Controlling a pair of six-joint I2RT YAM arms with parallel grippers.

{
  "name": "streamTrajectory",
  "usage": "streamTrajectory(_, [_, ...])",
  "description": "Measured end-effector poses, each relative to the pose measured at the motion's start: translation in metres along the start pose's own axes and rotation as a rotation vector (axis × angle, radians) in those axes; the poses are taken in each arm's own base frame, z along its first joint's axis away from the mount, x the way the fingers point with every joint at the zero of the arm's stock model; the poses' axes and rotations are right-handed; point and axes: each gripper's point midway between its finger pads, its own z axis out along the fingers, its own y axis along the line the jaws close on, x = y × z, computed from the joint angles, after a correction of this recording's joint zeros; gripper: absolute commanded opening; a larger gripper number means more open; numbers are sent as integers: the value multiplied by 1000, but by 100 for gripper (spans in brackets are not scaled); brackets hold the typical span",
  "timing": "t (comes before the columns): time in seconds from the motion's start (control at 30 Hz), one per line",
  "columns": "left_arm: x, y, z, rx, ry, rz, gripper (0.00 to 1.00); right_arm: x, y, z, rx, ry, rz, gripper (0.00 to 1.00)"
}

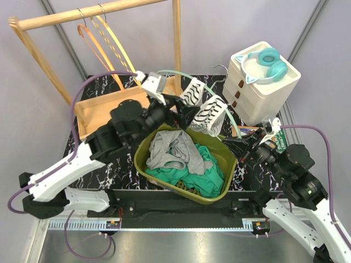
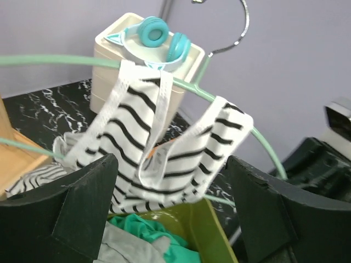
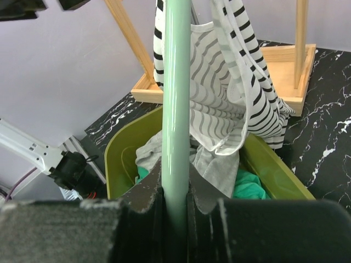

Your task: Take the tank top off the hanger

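The right gripper [image 3: 175, 189] is clamped on the green hanger [image 3: 176, 82] at centre frame. The striped tank top [image 2: 164, 148] hangs from it mid-frame above the basket [image 1: 141, 156]. The left gripper [image 2: 171, 189] gapes wide before it.

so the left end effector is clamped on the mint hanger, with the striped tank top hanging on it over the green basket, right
Not quite: the right end effector is the one clamped on the mint hanger, as the right wrist view shows. The left end effector is open. The rest holds: the striped tank top hangs on that hanger over the green basket.
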Motion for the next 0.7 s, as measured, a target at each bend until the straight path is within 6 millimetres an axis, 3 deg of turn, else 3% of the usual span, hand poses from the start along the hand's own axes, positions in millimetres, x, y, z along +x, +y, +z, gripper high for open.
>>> streamTrajectory(0.23, [16,19,32,-128,43,133,81,2,6,-8,-27,3,-2,0])
streamTrajectory(0.3, [17,24,38,-161,48,159,74,3,8,-10,-37,10,-1,0])
streamTrajectory(0.33, [16,25,40,-173,47,169,69,4,9,-10,-40,11,-1,0])
streamTrajectory(0.37, [14,26,43,-183,43,177,51,4,9,-11,-45,13,-1,0])
streamTrajectory(0.4, [12,26,45,-188,39,182,40,5,10,-12,-45,14,-1,0])
streamTrajectory(0.53, [2,28,54,-226,18,206,3,7,10,-17,-44,16,-1,0])
streamTrajectory(0.7, [-3,40,55,-303,16,249,0,9,11,-26,-45,15,-3,0])
